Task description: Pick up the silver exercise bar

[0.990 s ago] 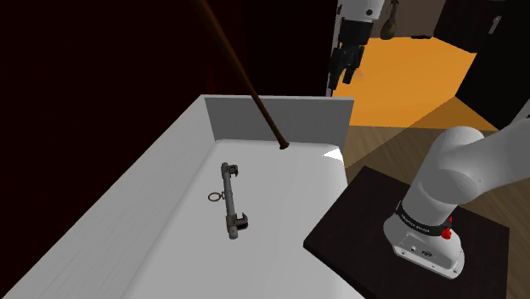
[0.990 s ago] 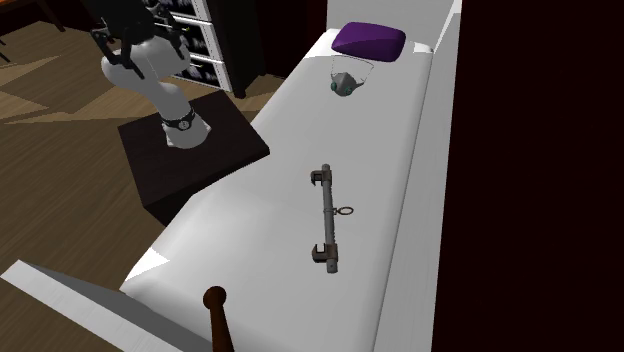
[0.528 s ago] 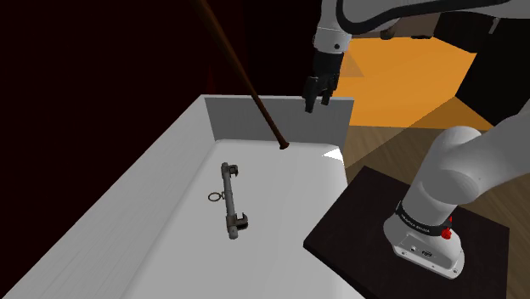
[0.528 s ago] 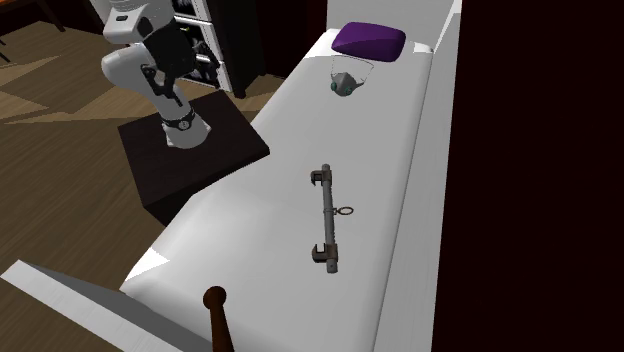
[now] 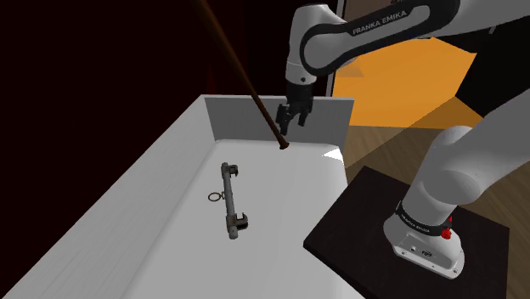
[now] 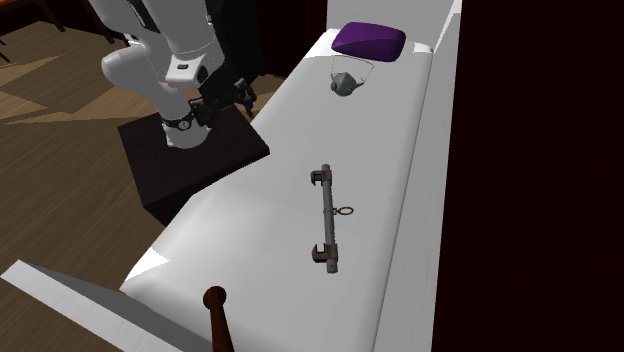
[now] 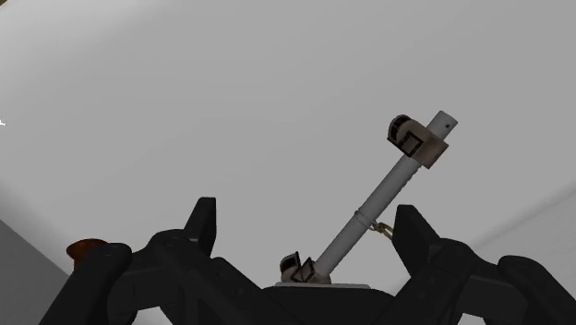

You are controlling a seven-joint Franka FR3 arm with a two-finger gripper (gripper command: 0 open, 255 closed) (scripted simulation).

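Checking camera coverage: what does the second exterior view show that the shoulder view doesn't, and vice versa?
Second exterior view: a purple cushion and a small grey-green object at the white surface's far end. Shoulder view: FRANKA EMIKA lettering on the arm and an orange area behind it. Both: the exercise bar with a ring beside it, the brown pole, the stand, and the gripper, clear of the bar.

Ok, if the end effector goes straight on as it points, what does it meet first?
Probably the grey exercise bar, its near end, on the white surface, framed by the open end effector; depth unclear.
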